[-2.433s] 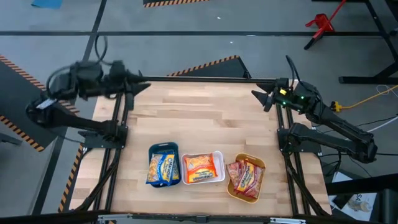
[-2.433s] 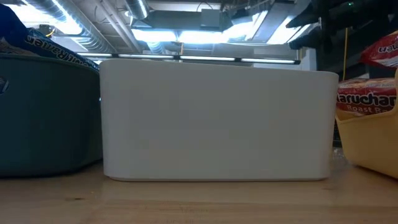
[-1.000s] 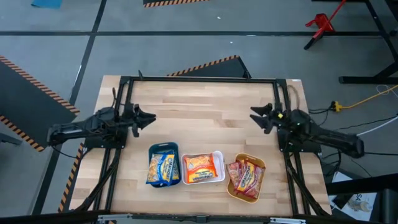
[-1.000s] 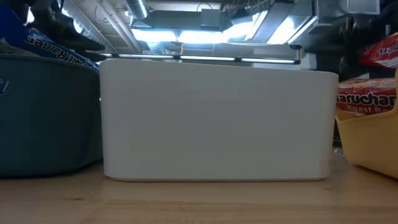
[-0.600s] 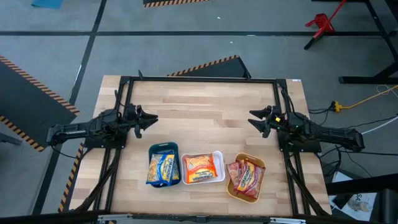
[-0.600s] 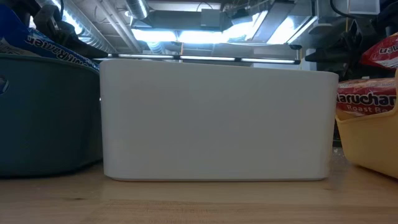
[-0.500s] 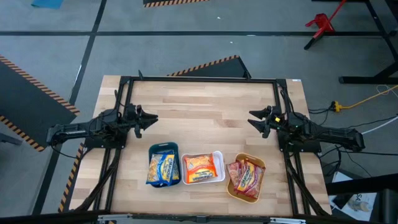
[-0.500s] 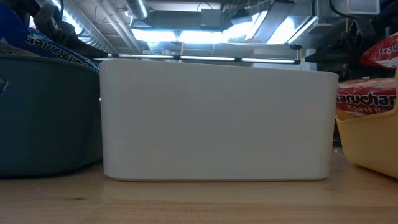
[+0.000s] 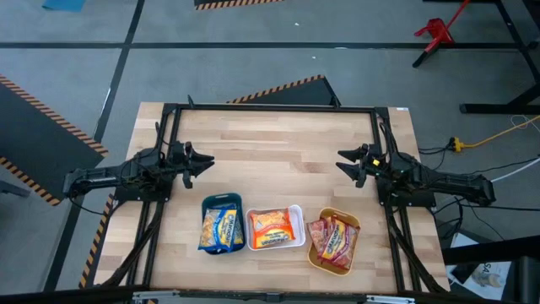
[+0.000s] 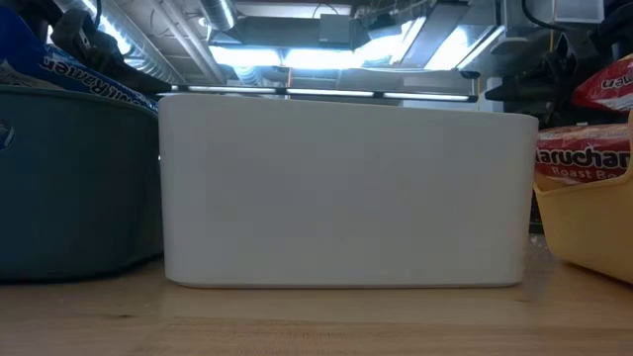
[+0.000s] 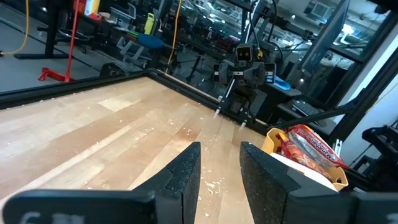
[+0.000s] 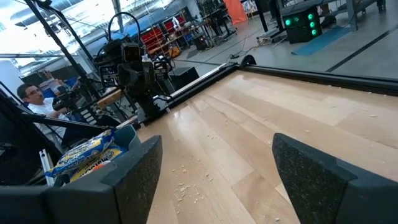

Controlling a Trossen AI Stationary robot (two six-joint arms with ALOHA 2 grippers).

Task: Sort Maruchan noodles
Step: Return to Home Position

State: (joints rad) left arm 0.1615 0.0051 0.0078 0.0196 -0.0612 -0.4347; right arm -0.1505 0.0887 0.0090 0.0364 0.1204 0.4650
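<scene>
Counter [image 9: 278, 139]: bare wood between the two end effectors; no loose packet seen on it.
Left arm [image 9: 105, 177], right arm [image 9: 451, 181]: both have come down from their raised pose and folded low along the counter's sides; unmoved in the last half second; judged parked.
Teal bin [image 9: 222, 198], white bin [image 9: 300, 230], yellow bin [image 9: 337, 212]: one row, forward of and between the end effectors; teal nearest the left, yellow nearest the right.
Blue packets [image 9: 221, 230] in teal; orange packets [image 9: 272, 228] in white; red packets [image 9: 333, 241] in yellow; unshifted; sorting judged complete.
Left end effector [image 9: 202, 160]: released, fingers narrowly parted, grasping nothing.
Right end effector [image 9: 344, 162]: released, fingers wide, grasping nothing.
</scene>
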